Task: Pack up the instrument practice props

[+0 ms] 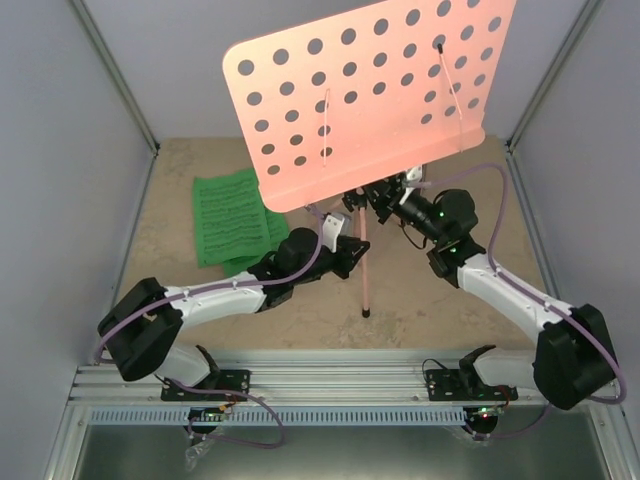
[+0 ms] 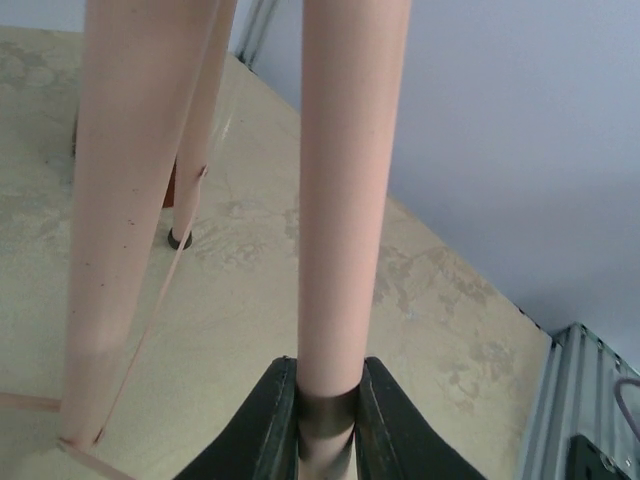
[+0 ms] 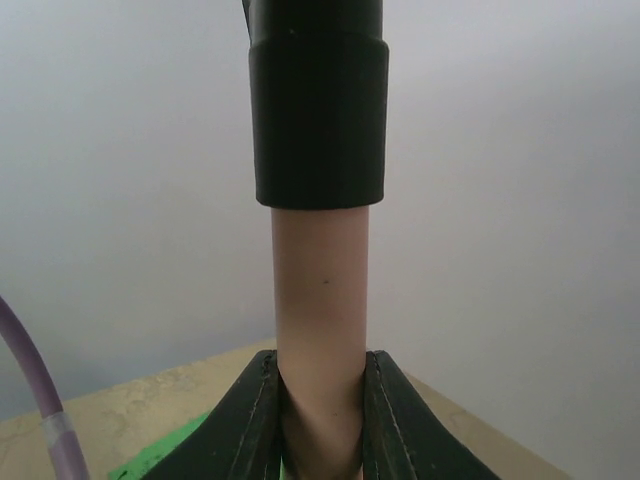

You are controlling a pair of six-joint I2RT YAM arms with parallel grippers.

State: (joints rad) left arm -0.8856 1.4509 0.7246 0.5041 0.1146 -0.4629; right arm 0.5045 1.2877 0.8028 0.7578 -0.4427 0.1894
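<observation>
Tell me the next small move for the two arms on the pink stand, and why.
Probably a short joint lift, keeping it upright. The left gripper and right gripper are both shut on tubes of the pink music stand, its feet rest on the table, and the wide desk makes it top-heavy.

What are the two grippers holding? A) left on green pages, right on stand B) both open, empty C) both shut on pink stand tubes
C: the wrist views show the left gripper and right gripper each with jaws pinched on a tube of the pink music stand.
</observation>
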